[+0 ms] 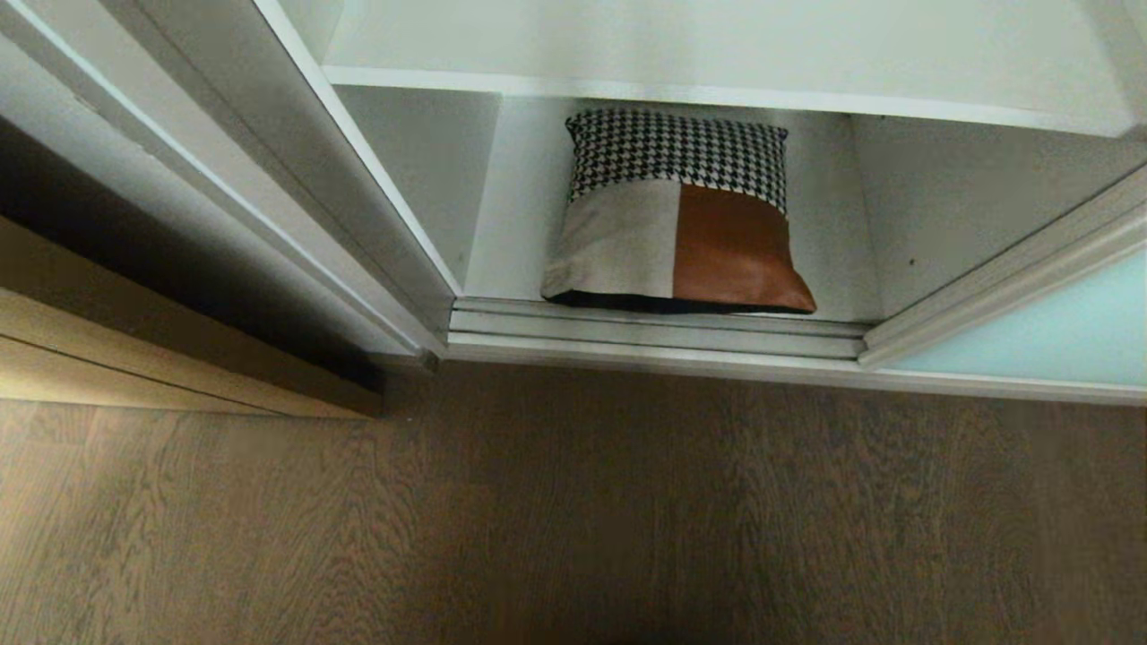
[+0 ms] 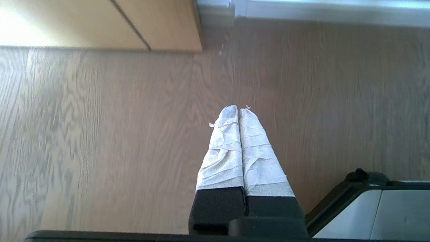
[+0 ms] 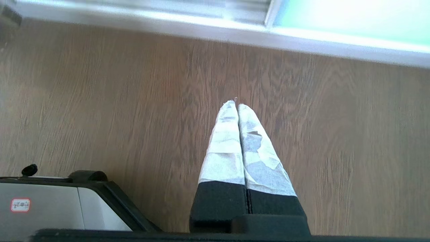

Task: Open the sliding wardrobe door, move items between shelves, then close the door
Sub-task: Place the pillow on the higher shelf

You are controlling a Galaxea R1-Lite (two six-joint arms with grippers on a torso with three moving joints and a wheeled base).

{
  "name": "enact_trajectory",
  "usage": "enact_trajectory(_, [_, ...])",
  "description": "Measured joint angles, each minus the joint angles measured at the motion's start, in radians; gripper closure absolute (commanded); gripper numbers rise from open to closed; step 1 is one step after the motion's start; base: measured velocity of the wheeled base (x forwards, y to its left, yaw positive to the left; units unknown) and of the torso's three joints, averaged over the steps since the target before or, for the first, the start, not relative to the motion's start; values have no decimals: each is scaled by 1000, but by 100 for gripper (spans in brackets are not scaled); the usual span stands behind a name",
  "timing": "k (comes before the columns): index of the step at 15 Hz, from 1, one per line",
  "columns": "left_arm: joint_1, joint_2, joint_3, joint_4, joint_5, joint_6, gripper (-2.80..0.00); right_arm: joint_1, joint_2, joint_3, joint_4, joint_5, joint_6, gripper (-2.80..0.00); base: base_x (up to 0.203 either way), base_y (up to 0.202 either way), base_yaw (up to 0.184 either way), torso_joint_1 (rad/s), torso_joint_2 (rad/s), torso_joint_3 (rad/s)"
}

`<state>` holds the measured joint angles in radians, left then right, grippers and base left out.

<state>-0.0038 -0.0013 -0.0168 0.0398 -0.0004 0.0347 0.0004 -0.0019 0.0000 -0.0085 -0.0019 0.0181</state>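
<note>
Only one piece of writing shows anywhere. In the right wrist view, a small white sticker [image 3: 20,205] with a red rounded border sits on the grey panel of the robot base [image 3: 50,208], at about eight o'clock from the picture's centre. It carries a few dark characters, too small and blurred to read. Nothing else in the three views bears a text, label, brand, number or sign that can be made out.
</note>
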Motion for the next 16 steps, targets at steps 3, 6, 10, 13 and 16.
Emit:
enact_trajectory(3, [0,0,2,0,0,-3,0,1,1,0,0,0,0,0,124,0,0,4,2,4])
enact_trajectory(6, [0,0,0,-1,0,-3,0,0,1,0,0,0,0,0,0,0,0,0,0,0])
enact_trajectory(10, [1,1,-3,21,2,6,0,0,1,0,0,0,0,0,0,0,0,0,0,0])
enact_trajectory(13, [1,35,-84,102,-30,10,0,0,1,0,0,1,0,0,0,0,0,0,0,0])
enact_trajectory(16, [1,191,-189,153,-123,-24,0,0,1,0,0,0,0,0,0,0,0,0,0,0])
